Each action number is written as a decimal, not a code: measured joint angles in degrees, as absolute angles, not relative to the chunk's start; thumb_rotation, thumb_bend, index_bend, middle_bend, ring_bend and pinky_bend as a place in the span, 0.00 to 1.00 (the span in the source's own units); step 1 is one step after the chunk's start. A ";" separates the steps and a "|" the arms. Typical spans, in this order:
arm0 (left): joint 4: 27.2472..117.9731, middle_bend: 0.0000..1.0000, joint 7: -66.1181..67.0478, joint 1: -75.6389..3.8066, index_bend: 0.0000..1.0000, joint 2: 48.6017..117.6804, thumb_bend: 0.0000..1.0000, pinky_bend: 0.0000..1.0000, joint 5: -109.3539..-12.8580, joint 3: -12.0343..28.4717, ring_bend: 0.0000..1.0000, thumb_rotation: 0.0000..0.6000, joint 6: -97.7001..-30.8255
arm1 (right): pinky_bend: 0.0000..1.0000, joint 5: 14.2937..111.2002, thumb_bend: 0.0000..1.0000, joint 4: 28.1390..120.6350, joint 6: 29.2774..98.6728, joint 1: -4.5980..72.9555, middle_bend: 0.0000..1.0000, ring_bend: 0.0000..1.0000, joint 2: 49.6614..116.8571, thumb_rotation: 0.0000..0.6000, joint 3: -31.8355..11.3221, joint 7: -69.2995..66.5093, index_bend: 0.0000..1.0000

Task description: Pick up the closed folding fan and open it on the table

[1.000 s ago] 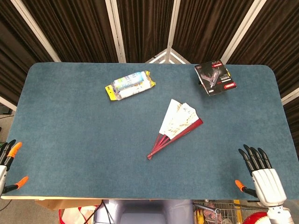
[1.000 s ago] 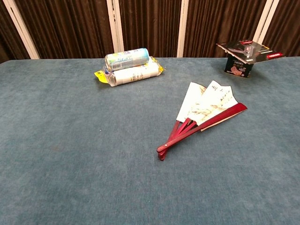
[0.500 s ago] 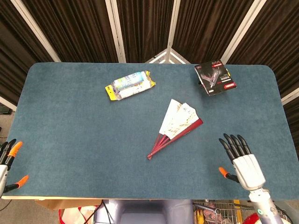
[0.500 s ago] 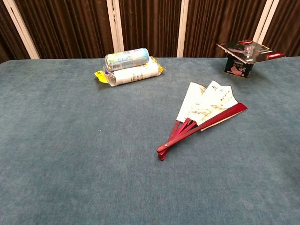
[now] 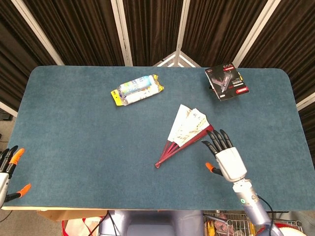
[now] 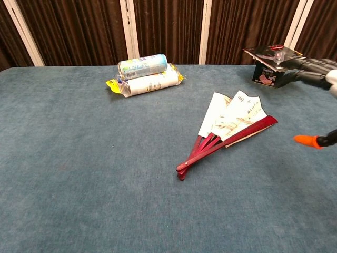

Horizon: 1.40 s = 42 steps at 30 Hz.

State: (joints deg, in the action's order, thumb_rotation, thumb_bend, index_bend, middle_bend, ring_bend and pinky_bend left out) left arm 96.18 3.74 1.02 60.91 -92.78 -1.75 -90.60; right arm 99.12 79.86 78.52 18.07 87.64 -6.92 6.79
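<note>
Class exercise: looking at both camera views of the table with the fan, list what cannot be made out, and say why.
- Left hand: head view, cut off by the left edge; absent from chest view.
- Right hand: chest view, mostly cut off by the right edge.
- Print on the fan paper: too small in both.
- Black package label: too small.
- Wrapped pack text: unreadable.

Head overhead; chest low, perhaps nearer.
</note>
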 measured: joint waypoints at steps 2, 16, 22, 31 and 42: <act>96.15 0.00 3.47 0.94 0.00 60.91 0.00 0.00 -92.51 -1.64 0.00 1.00 -90.45 | 0.07 99.03 0.22 78.13 78.31 18.71 0.17 0.07 89.76 1.00 -6.95 6.50 0.40; 96.69 0.00 3.39 0.12 0.00 61.06 0.00 0.00 -91.15 -1.35 0.00 1.00 -88.59 | 0.13 97.22 0.22 59.98 77.79 23.38 0.27 0.15 106.54 1.00 -6.77 1.68 0.49; 96.79 0.00 3.53 -0.19 0.00 61.17 0.00 0.00 -90.57 -1.20 0.00 1.00 -87.96 | 0.13 96.32 0.22 53.87 77.32 25.25 0.30 0.15 110.40 1.00 -6.70 -0.56 0.52; 96.90 0.00 3.83 -0.43 0.00 61.36 0.00 0.00 -89.89 -1.02 0.00 1.00 -87.47 | 0.13 94.96 0.22 46.25 77.61 26.92 0.31 0.15 115.15 1.00 -6.67 -4.23 0.57; 96.97 0.00 3.87 -0.64 0.00 61.42 0.00 0.00 -89.39 -0.92 0.00 1.00 -87.10 | 0.13 92.98 0.22 38.65 77.81 28.86 0.31 0.15 120.06 1.00 -7.07 -7.76 0.57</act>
